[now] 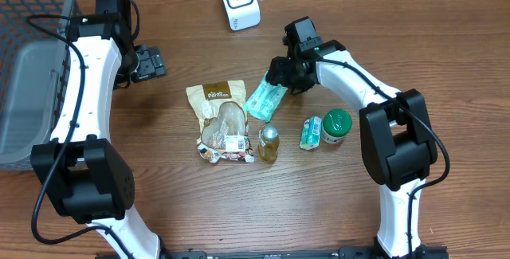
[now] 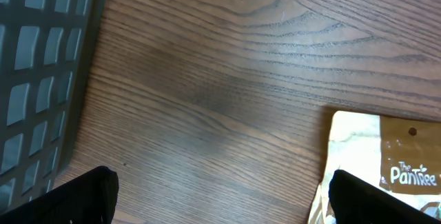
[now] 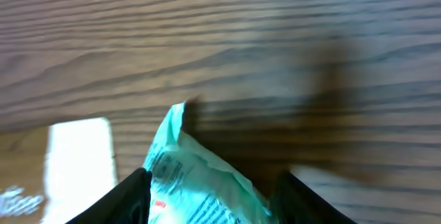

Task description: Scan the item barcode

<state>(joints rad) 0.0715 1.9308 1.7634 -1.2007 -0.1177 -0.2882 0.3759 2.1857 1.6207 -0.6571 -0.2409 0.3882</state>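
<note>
Teal packet (image 1: 264, 101) slants diagonally in right end effector (image 1: 280, 82).

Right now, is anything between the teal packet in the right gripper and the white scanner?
Nothing visible. Only bare table lies between the teal packet, held in the right gripper, and the white scanner. The snack bag and bottle lie toward the front, off that path.

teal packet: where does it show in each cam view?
Overhead: teal packet at centre, right of the Pantree pouch.
Left wrist: not in view.
Right wrist: bottom centre, inside the right claw.
Shared landmark: the Pantree pouch, also lower right in the left wrist view.
</note>
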